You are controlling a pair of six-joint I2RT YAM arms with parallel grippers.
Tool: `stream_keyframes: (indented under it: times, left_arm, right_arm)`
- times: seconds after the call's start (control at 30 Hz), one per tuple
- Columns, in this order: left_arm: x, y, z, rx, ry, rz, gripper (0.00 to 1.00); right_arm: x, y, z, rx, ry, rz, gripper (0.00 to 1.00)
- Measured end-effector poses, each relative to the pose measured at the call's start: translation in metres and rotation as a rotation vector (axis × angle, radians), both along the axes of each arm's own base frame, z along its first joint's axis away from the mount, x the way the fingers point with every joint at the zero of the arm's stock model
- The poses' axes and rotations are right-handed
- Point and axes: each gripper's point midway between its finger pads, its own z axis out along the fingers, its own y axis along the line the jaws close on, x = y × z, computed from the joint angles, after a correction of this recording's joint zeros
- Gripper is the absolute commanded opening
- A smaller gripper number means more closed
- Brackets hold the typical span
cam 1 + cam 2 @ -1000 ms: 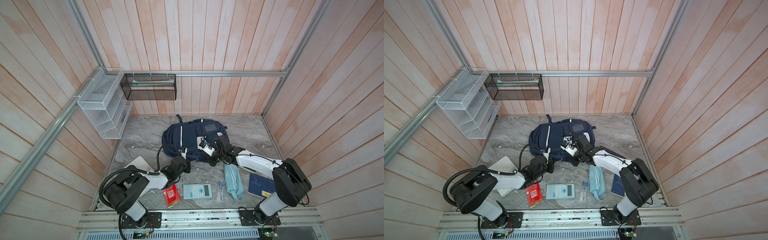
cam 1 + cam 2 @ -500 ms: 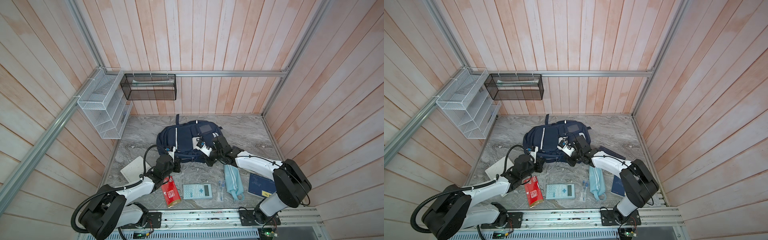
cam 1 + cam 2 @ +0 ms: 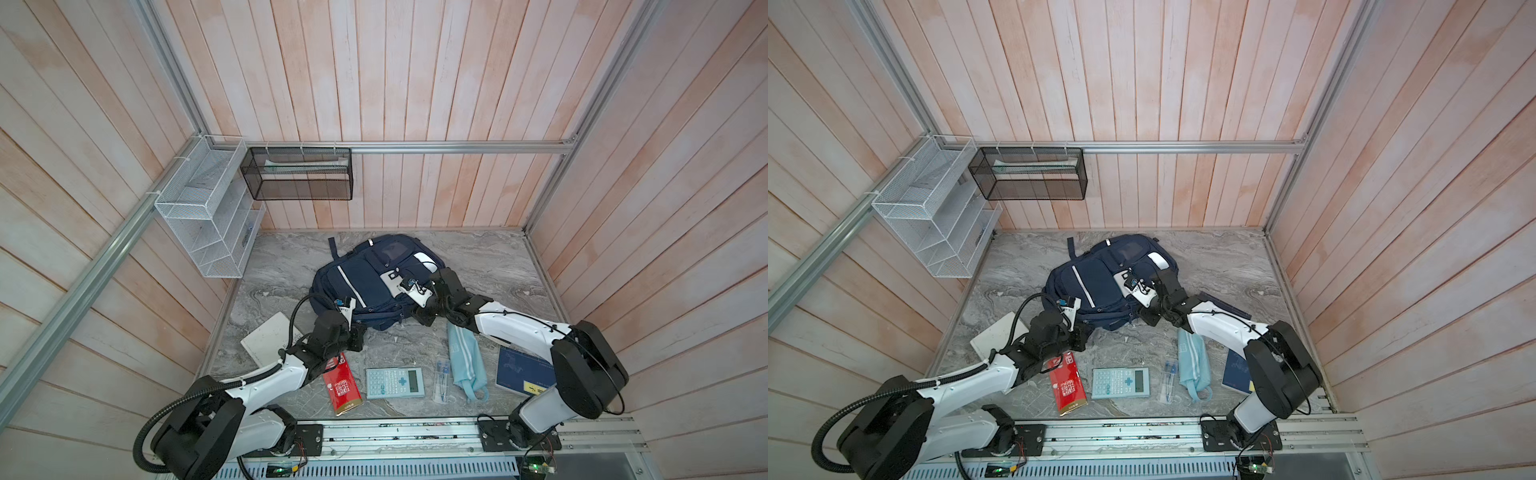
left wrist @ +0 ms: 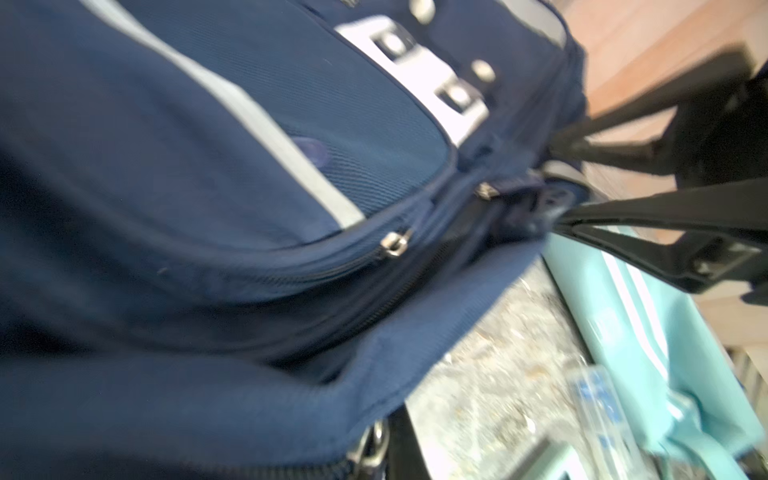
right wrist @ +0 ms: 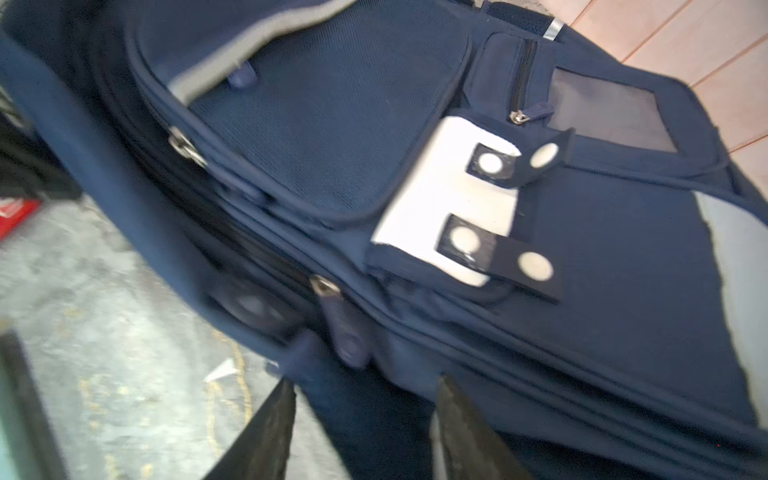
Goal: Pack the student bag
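Note:
The navy student bag [image 3: 365,278] [image 3: 1096,282] lies flat mid-table, front pockets up. My left gripper [image 3: 358,330] [image 3: 1086,334] sits at its near edge and is shut. In the left wrist view the bag [image 4: 208,166] fills the frame, and its hem and a metal zipper ring [image 4: 370,449] reach right down to my jaws. My right gripper [image 3: 420,316] [image 3: 1148,318] is at the bag's near right edge. In the right wrist view [image 5: 368,399] it is open, its fingers apart over the bag's fabric [image 5: 332,104]. A zipper pull [image 5: 345,328] lies just beyond them.
Along the front lie a red packet [image 3: 340,384], a calculator [image 3: 395,382], a clear pen case [image 3: 442,376], a light-blue pouch [image 3: 463,357] and a blue booklet [image 3: 523,370]. A white pad [image 3: 270,338] lies left. A white wire rack [image 3: 208,216] and a black mesh basket [image 3: 297,174] hang on the walls.
My left arm swung left, and the bag slid a little left with it. My right gripper was shut at the bag's edge and has now opened.

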Motion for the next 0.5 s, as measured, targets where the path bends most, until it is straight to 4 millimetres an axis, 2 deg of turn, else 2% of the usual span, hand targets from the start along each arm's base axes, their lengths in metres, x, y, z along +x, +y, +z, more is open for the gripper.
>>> stream_keyframes:
  times: [0.1, 0.2, 0.27, 0.3, 0.37, 0.4, 0.43, 0.5]
  left_arm:
    - [-0.006, -0.019, 0.006, -0.029, 0.013, -0.046, 0.00]
    - [-0.003, -0.023, 0.013, -0.046, 0.014, -0.046, 0.00]
    - [-0.001, -0.025, 0.016, -0.049, 0.013, -0.044, 0.00]
    - [-0.001, -0.025, 0.017, -0.050, 0.014, -0.044, 0.00]
    - [-0.001, -0.025, 0.017, -0.049, 0.015, -0.043, 0.00]
    - [-0.001, -0.024, 0.016, -0.047, 0.021, -0.040, 0.00]
    - [-0.001, -0.022, 0.014, -0.042, 0.029, -0.033, 0.00]
    - [0.002, -0.017, 0.013, -0.043, 0.041, -0.016, 0.00]
  right_arm:
    - [-0.028, 0.026, 0.021, 0.078, -0.074, 0.123, 0.67]
    - [-0.038, 0.047, 0.030, 0.114, -0.116, 0.213, 0.60]
    - [-0.036, 0.058, 0.022, 0.091, -0.118, 0.248, 0.50]
    - [-0.032, 0.063, 0.015, 0.072, -0.115, 0.260, 0.42]
    - [-0.027, 0.068, 0.000, 0.031, -0.100, 0.274, 0.21]
    - [-0.027, 0.069, -0.007, 0.015, -0.087, 0.285, 0.04]
    - [-0.028, 0.070, -0.012, 0.005, -0.075, 0.297, 0.00]
    - [-0.033, 0.071, -0.018, -0.008, -0.062, 0.316, 0.00]
